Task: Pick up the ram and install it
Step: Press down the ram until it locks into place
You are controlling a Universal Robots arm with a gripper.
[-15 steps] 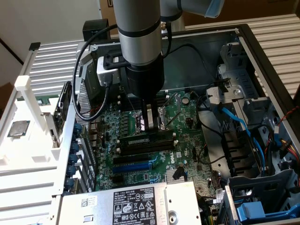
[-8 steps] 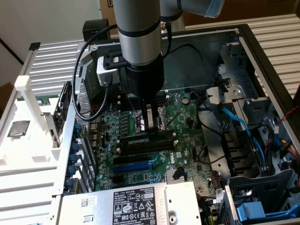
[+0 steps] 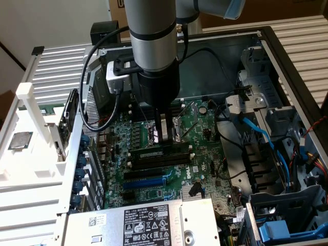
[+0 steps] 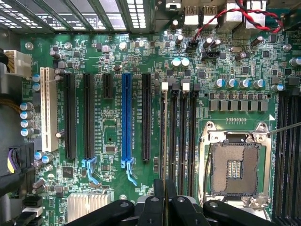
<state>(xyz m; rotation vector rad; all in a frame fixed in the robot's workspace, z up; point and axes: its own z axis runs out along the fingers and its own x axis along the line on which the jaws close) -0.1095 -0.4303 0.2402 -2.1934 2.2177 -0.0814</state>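
The ram (image 3: 148,152), a thin dark-green stick with a pale label, stands on edge along the black memory slot nearest the expansion slots. In the wrist view the ram (image 4: 163,141) appears edge-on as a thin line over that slot. My gripper (image 3: 164,137) hangs straight down over the motherboard with its fingers pinched on the stick's top edge. The wrist view has the gripper (image 4: 165,200) with black fingers (image 4: 154,207) nearly together around the stick. Three more black memory slots (image 4: 183,141) lie beside it. Whether the stick is pushed fully down cannot be told.
The bare processor socket (image 4: 233,167) lies just beyond the slots. A silver processor chip (image 3: 19,140) rests on the white tray outside the case. A labelled silver box (image 3: 148,225) lies at the front, a drive cage (image 3: 287,220) and blue cables (image 3: 261,133) at the exterior view's right.
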